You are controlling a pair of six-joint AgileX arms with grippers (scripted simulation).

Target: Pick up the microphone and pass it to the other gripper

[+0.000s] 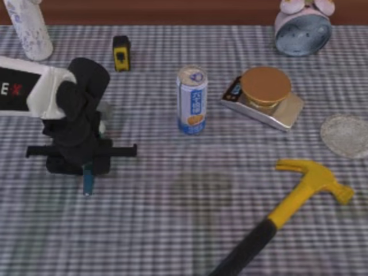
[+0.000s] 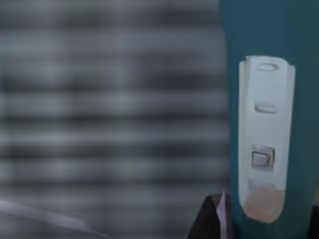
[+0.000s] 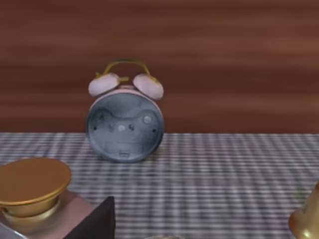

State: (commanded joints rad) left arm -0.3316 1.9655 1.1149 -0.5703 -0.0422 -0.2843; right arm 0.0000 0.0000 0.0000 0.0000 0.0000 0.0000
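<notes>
Microphone (image 1: pixel 88 179) lies at the left side of the checked tablecloth (image 1: pixel 172 218), under my left gripper (image 1: pixel 86 164), with only the tapered teal end of its handle poking out below the black wrist. My left arm reaches in from the left edge and hangs straight over it. In the left wrist view the teal handle (image 2: pixel 304 99) fills one side of the frame, very close, with its white switch plate (image 2: pixel 264 139) plainly visible; a dark fingertip (image 2: pixel 209 221) sits on each side of it. I cannot tell whether my left fingers are clamped on the handle or merely around it, since the wrist hides them from above and the near view shows only their tips.

My right arm is out of the top view. Its wrist camera looks across the table at the blue-grey alarm clock (image 3: pixel 124 127) with pink bells, standing near the far edge against the brown wall; a dark finger (image 3: pixel 99 221) shows by the kitchen scale (image 3: pixel 35 199), and I cannot tell that gripper's state either.

Elsewhere on the cloth: a blue-and-white drink can (image 1: pixel 192 100) upright in the middle, the scale (image 1: pixel 263 98) with its gold pan just to its right, a yellow-and-black hammer (image 1: pixel 287 207) at lower right, a small yellow tape measure (image 1: pixel 121 53), a white speckled bottle (image 1: pixel 29 29) at top left, and a pale round pad (image 1: pixel 346 135) at the right edge.
</notes>
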